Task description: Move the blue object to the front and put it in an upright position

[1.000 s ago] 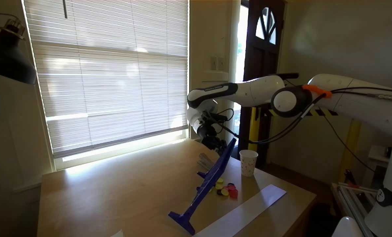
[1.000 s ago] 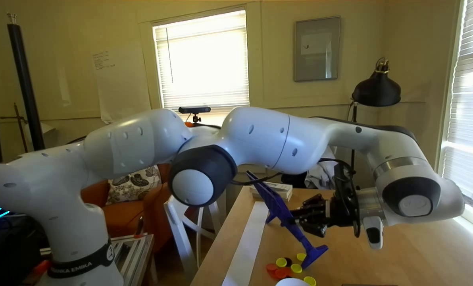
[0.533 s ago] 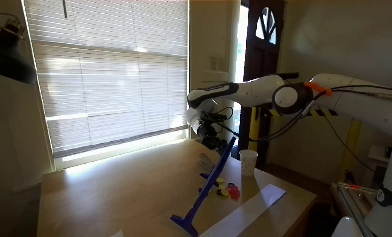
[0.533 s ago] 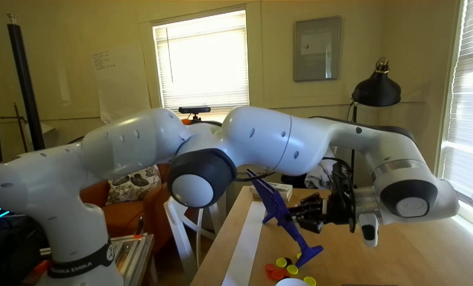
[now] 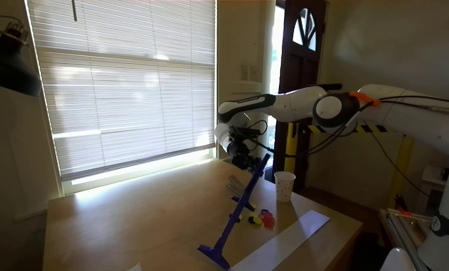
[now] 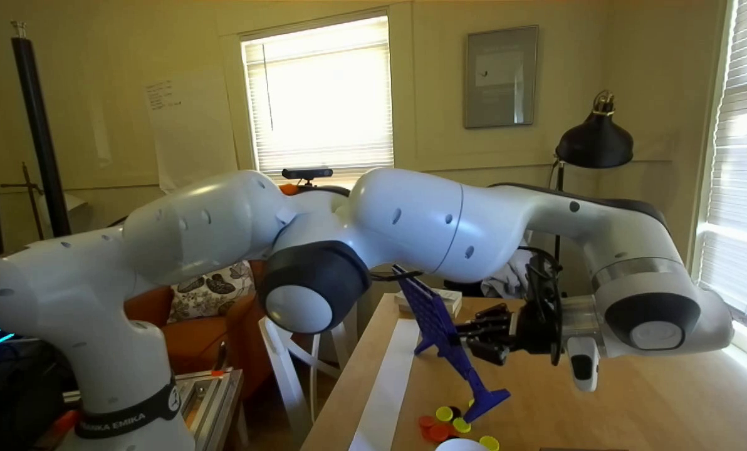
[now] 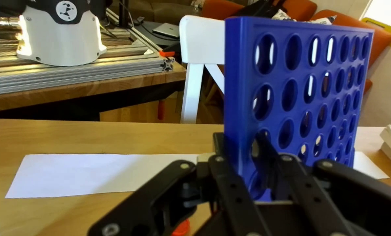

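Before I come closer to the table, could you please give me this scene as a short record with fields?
Held item: blue Connect Four grid
Grip: the gripper is closed on one side edge of it
Pose: tilted in both exterior views; whether it touches the wooden table cannot be told
Loose pieces: red discs and yellow discs
Container: speckled paper cup, standing upright
Flat item: white paper strip on the table
Task state: not yet upright

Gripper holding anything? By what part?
Yes: the blue panel. The gripper is clamped on its side edge, the nearest one in the wrist view, one jaw on each face.
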### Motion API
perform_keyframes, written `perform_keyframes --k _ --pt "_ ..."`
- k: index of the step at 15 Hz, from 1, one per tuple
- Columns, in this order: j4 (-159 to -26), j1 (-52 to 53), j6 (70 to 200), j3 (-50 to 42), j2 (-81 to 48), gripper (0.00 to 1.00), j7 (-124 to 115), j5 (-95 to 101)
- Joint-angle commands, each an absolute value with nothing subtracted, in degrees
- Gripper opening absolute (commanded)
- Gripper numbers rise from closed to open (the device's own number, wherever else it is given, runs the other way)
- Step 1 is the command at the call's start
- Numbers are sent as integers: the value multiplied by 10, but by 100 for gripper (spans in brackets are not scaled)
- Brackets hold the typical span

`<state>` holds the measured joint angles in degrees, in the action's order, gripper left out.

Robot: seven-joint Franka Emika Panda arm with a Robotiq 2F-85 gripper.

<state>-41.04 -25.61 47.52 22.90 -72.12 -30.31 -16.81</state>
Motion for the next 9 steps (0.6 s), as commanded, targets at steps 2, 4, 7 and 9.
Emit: perform_keyframes --k 2,4,7,9 --pt "-439 -284 475 276 -716 6 -345 -151" --pt "-447 -287 475 288 -717 6 -353 -135" --pt "-475 -292 475 310 -713 6 -339 -92" --pt "-490 -295 475 322 -710 6 -331 -66"
